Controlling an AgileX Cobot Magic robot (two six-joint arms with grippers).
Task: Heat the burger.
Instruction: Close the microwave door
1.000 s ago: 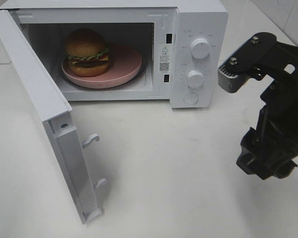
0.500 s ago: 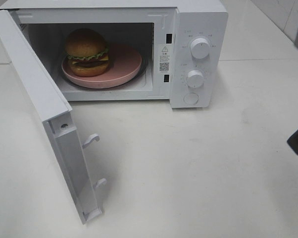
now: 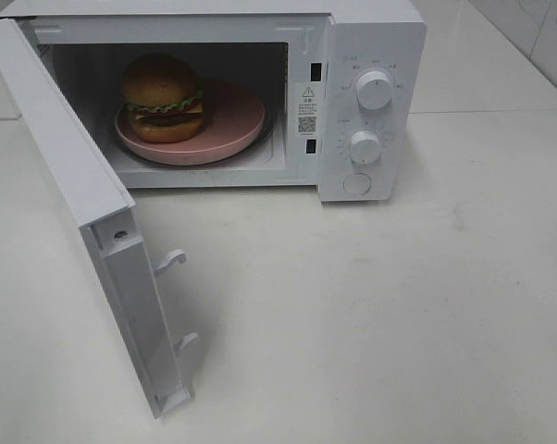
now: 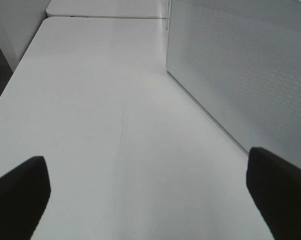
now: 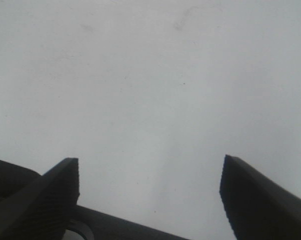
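Both left fingers and right fingers spread wide, empty. Burger sits on pink plate inside microwave, door open.

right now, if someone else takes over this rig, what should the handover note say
Left gripper: open, empty, over the table.
Right gripper: open, empty, also over the table.
Neither arm shows in the high view.
Burger: on the pink plate inside the microwave.
Done: burger loaded.
Left: shut the open door, then probably set the knobs to start heating.
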